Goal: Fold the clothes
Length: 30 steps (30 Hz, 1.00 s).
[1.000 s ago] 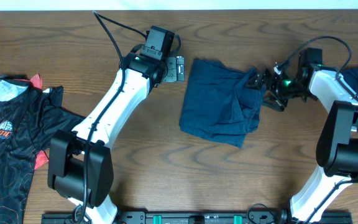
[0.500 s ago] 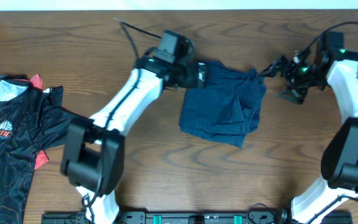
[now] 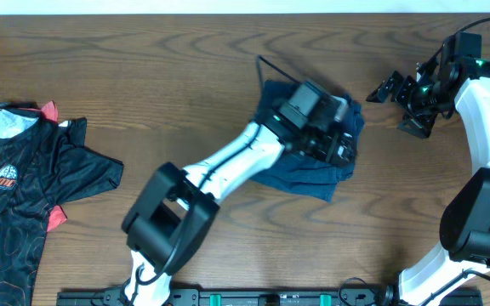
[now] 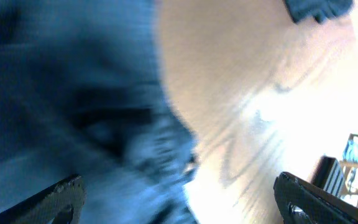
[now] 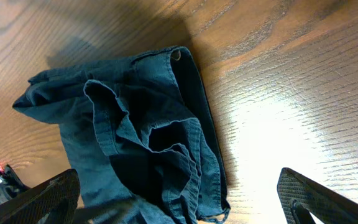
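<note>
Risk one: the left gripper (image 4: 185, 196) pinching several layers together, since the clothes (image 3: 306, 177) lie part-folded and rumpled, with loose overlapping flaps along the right-hand side; a lift from there would likely drag the whole stack askew instead of turning one edge. Risk two: aim. The left wrist view is smeared by motion blur, so the exact hem under the fingers cannot be made out. The navy garment sits mid-desk (image 3: 143, 102), far side of centre. The left arm reaches across it, gripper over the garment's right portion, jaws spread wide, nothing between them; whether they touch cloth, cannot tell. The right gripper (image 5: 179, 202) is off to the garment's right, apart from it, raised over bare wood, also spread wide and empty, camera looking back at the crumpled folds. A black printed shirt (image 3: 24, 183) lies at the desk's left edge, well apart.
</note>
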Motion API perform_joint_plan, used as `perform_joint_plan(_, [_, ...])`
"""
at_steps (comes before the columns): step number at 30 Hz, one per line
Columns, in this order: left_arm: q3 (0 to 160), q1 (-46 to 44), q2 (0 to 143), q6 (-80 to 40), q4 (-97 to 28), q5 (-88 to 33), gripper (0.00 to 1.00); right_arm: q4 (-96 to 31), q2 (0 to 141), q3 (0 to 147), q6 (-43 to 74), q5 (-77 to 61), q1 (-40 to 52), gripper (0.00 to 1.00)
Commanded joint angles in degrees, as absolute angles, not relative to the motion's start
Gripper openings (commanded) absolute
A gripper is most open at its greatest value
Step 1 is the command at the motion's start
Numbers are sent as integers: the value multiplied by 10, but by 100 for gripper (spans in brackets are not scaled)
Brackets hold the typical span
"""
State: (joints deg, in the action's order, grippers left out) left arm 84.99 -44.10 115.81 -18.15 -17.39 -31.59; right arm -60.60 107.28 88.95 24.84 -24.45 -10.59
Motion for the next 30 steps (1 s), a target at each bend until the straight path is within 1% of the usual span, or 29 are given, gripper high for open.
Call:
perform_joint_plan(1, [850,-459,1187,-189,-158,-324,98,-615,1067,910,223,-242,-118,99])
perform_joint_plan(5, [850,-464,1207,-216,-140,-324,98,-653,1067,954,192,-242,-134,99])
perform_joint_plan(8, [850,-463,1210,-215,-135,-326,98,-693,1067,1007,172,-242,-150,99])
perform_joint_plan(12, [858,-459,1193,-215,-126,-340,98,-731,1067,1055,171,-237,-166,99])
perform_joint_plan(19, [862,-459,1147,-215,-138,-345,98,-744,1067,1062,171,-230,-185,99])
perform_joint_plan(22, [862,-459,1131,-192,-138,-342,98,-749,1067,1062,171,-222,-188,99])
perform_joint_plan(27, [862,-443,1127,-182,-157,-262,98,-760,1067,1062,168,-219,-188,99])
perform_joint_plan(30, [862,-428,1150,-182,-160,-268,98,-765,1067,1062,161,-219,-188,99])
